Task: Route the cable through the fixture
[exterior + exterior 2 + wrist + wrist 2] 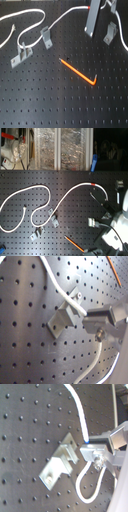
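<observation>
Cable [65, 198]: long white cord snaking over the black pegboard counter [50, 105], with a red band [93, 184] near the gripper end; in one wrist view it crosses the nearest fixture bracket [57, 466].
Gripper [97, 459]: fingers clamped on the cable just beside that bracket.
Step advice: judging by the wrist views, lower the cord squarely into the bracket's slot, keeping slack so it doesn't spring out.
Other brackets [46, 36]: two more stand along the cable, away from the gripper.
Orange rod [80, 72]: lies well clear of that bracket, likely no obstacle.
</observation>
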Robot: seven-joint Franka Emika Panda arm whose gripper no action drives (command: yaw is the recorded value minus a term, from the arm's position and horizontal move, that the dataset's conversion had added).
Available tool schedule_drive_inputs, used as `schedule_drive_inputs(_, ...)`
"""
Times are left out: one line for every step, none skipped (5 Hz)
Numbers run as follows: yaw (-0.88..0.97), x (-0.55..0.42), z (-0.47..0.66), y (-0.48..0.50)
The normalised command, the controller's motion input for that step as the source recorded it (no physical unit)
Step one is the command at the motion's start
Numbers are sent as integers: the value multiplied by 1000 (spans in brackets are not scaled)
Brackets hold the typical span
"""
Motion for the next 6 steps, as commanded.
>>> schedule_drive_inputs(0, 0, 17, 0)
schedule_drive_inputs(243, -119, 62, 232)
schedule_drive_inputs(426, -4, 16, 67)
schedule_drive_inputs(0, 1, 161, 1)
schedule_drive_inputs(-383, 79, 262, -274)
schedule_drive_inputs(0, -7, 0, -7)
